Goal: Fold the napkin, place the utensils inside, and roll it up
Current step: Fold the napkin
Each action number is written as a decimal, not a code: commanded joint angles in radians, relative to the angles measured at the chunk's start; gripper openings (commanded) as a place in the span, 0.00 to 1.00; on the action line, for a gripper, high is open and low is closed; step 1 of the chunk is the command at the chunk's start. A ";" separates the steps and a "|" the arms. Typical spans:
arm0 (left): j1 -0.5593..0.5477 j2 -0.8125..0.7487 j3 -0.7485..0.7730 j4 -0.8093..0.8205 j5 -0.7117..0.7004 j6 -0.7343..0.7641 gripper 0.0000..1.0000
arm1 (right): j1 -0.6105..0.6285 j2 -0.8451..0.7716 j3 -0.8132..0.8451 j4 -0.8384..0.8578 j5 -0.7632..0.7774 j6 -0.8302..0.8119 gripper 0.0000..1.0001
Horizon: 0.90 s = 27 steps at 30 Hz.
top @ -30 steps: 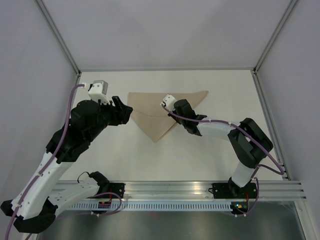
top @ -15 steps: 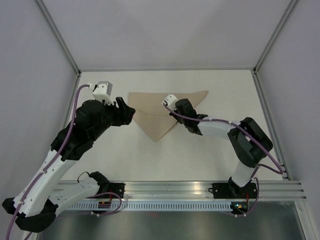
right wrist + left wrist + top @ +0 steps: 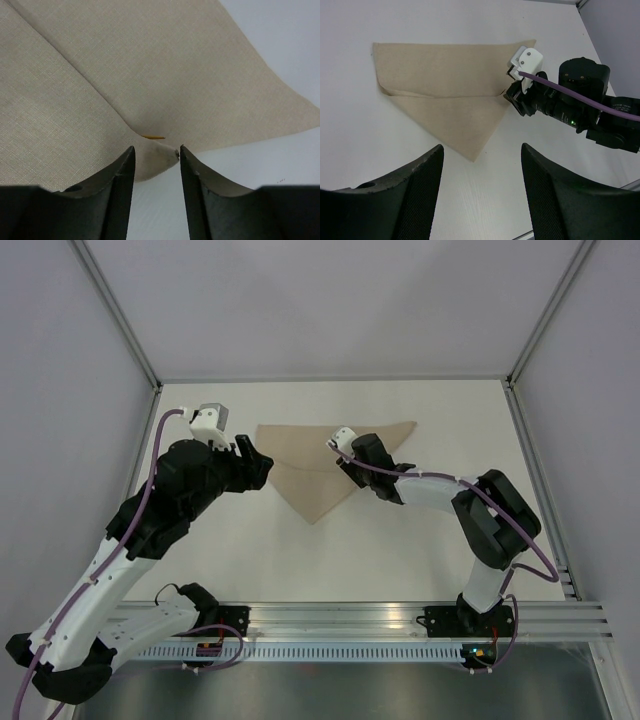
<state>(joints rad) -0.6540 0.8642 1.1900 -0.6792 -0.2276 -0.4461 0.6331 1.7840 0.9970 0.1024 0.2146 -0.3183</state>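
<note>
Ideally, the right hand, parted around the napkin at its four o'clock corner, should be lifted straight off, the fold left undisturbed.

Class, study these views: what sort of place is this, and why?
Probably a robotics test cell: white table, plain panels around it, left arm and right arm bolted to an aluminium rail.

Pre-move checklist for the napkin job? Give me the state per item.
1. Napkin folded: ok, a flat triangle on the table.
2. Right gripper let go: ok, jaws parted, cloth corner lies between the tips and looks unpinched.
3. Left gripper free: ok, open, holding nothing, beside the napkin's left edge.
4. Utensils located: partly, a bit of a golden one shows at the napkin's fold edge.
</note>
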 commanded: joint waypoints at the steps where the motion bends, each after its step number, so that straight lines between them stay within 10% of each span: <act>1: -0.001 -0.005 -0.003 0.030 0.022 0.030 0.68 | -0.018 -0.040 0.072 -0.059 -0.038 0.034 0.48; 27: -0.001 0.013 -0.047 0.092 0.047 0.023 0.70 | -0.615 0.364 0.634 -0.487 -0.547 0.513 0.63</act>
<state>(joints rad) -0.6540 0.8753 1.1564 -0.6361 -0.2043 -0.4461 0.0212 2.1269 1.5738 -0.3275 -0.2443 0.0914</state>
